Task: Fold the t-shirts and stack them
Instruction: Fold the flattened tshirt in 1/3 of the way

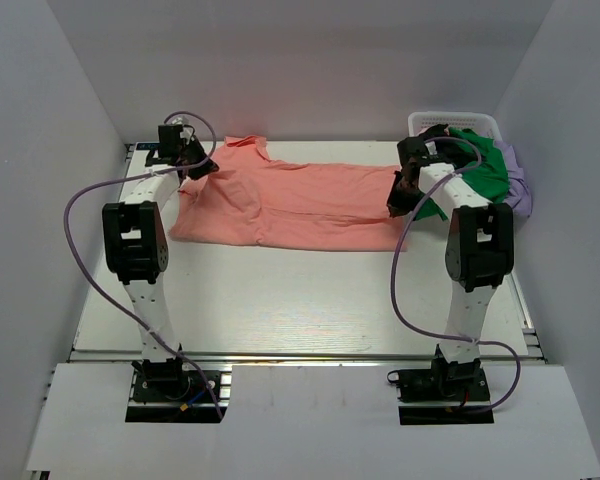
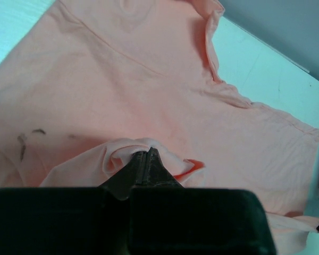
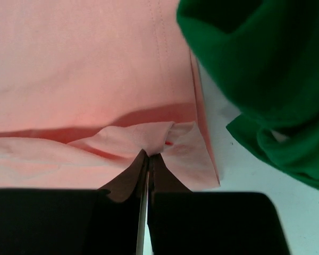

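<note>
Here, left gripper (image 2: 145, 155) and right gripper (image 3: 148, 155) each pinch salmon-pink t-shirt (image 1: 310, 195); lilac t-shirt (image 1: 521, 184) mostly hidden behind green t-shirt (image 1: 480, 165).

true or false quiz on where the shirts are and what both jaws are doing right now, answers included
1. The left jaws are shut on a pinch of the salmon-pink shirt. True.
2. The right jaws stand open, holding nothing. False: they are shut on the salmon-pink shirt near its edge.
3. The green shirt lies spread flat in the middle. False: it is bunched at the far right by the white basket.
4. The salmon-pink shirt lies spread on the table. True.
5. Lilac cloth shows beside the green shirt. True.
</note>
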Robot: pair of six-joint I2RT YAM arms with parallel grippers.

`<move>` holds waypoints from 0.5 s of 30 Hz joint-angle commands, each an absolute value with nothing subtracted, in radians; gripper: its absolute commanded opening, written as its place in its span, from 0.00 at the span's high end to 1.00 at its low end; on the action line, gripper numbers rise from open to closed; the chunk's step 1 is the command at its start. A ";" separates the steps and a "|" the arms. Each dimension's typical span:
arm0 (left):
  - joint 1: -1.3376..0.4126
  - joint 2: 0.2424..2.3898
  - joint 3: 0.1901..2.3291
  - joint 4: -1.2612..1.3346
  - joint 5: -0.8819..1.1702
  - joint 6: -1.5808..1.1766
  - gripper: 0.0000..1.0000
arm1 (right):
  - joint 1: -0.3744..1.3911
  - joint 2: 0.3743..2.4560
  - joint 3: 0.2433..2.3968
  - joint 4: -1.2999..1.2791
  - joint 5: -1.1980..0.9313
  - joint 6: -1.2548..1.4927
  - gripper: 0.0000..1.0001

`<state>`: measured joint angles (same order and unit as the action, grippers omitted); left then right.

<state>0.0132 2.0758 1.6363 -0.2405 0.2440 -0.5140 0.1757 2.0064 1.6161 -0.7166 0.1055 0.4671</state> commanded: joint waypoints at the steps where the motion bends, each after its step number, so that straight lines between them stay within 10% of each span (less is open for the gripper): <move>1: 0.028 2.137 1.774 -0.248 0.273 -0.514 1.00 | 0.167 2.034 1.689 -0.735 0.130 0.499 0.93; 6: 0.028 2.209 1.847 -0.284 0.282 -0.525 0.33 | 0.172 2.049 1.729 -0.701 0.091 0.443 0.74; 8: 0.028 2.209 1.859 -0.299 0.252 -0.534 0.01 | 0.170 2.045 1.746 -0.681 0.055 0.404 0.47; 11: 0.028 2.157 1.868 -0.308 0.219 -0.534 0.00 | 0.176 2.016 1.740 -0.661 0.011 0.347 0.10; 15: 0.028 2.041 1.742 -0.298 0.209 -0.523 0.00 | 0.192 1.941 1.660 -0.618 -0.069 0.298 0.10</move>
<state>0.0189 2.2189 1.8015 -0.3031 0.2279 -0.5312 0.1810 2.0354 1.6905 -0.6636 0.0139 0.3599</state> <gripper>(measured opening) 0.995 0.902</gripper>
